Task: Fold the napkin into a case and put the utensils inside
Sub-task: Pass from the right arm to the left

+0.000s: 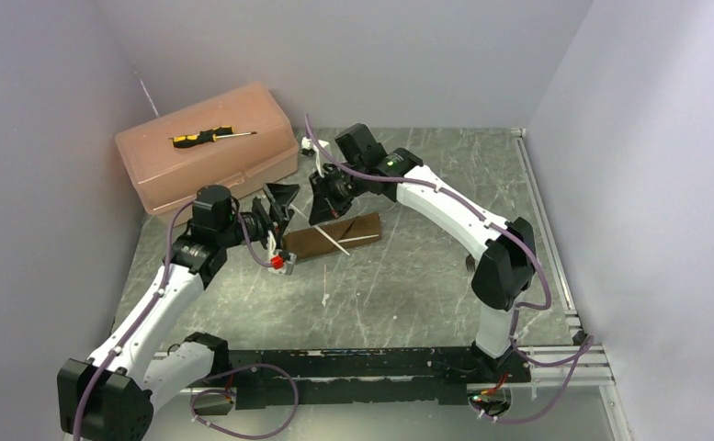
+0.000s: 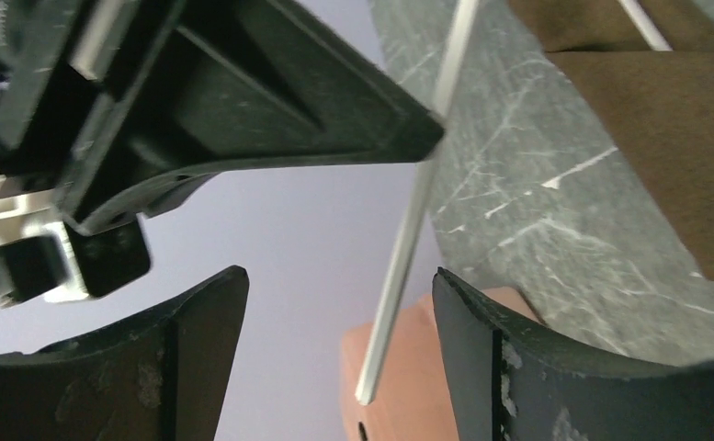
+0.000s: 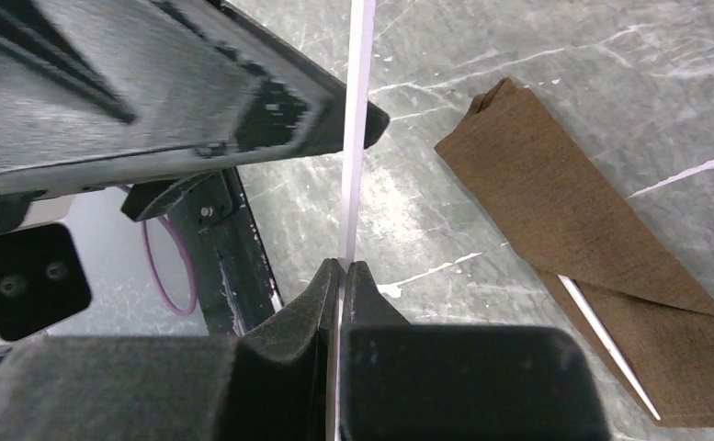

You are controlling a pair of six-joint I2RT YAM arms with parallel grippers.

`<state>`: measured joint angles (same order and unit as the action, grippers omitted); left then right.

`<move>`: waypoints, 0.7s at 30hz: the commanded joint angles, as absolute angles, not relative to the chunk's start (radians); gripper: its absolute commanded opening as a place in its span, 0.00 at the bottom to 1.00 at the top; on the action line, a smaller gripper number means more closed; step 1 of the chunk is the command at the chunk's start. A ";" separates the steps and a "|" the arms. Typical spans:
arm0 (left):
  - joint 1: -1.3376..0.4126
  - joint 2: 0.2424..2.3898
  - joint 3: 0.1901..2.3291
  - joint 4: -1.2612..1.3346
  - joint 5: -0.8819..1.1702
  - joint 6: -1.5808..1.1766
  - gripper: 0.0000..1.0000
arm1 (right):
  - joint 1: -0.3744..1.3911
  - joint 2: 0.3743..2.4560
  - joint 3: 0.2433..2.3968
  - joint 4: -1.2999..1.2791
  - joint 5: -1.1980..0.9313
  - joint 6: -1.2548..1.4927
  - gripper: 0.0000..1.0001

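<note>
The brown napkin [image 1: 334, 241] lies folded as a narrow case [image 3: 592, 230] on the table. A thin silvery utensil [image 3: 610, 344] sticks out from under its fold. My right gripper [image 3: 344, 265] is shut on another thin utensil [image 3: 357, 110], held above the case. That utensil's [image 2: 408, 230] free end reaches between the jaws of my left gripper [image 2: 339, 276], which is open. The utensil is nearer the right finger [image 2: 481, 349] and touches neither. The two grippers face each other closely [image 1: 293, 209].
A pink box [image 1: 208, 161] stands at the back left, with a yellow-and-black screwdriver [image 1: 210, 137] on its lid. Grey walls close in the table on the left, back and right. A metal rail [image 1: 546, 230] runs along the right edge.
</note>
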<state>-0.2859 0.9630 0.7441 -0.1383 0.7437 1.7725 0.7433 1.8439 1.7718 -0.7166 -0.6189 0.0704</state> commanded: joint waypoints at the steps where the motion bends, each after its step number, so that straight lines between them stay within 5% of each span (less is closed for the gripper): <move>1: -0.288 0.972 0.774 -0.249 0.737 1.851 0.78 | 0.748 1.809 1.795 -0.716 -0.621 0.051 0.00; 8: -0.288 0.991 0.775 -0.223 0.719 1.852 0.75 | 0.751 1.801 1.798 -0.732 -0.619 0.041 0.00; 12: -0.288 1.006 0.766 -0.171 0.691 1.842 0.66 | 0.760 1.805 1.807 -0.746 -0.617 0.029 0.00; 19: -0.288 1.056 0.791 -0.173 0.581 1.802 0.31 | 0.765 1.804 1.820 -0.768 -0.604 0.010 0.00; 21: -0.288 1.058 0.793 -0.161 0.582 1.790 0.09 | 0.765 1.813 1.830 -0.774 -0.598 0.008 0.00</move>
<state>-0.2859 1.0508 0.7475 -0.1913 0.6186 1.8122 0.7593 1.8439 1.7725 -0.7662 -0.6083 0.0330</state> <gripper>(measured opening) 0.273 0.021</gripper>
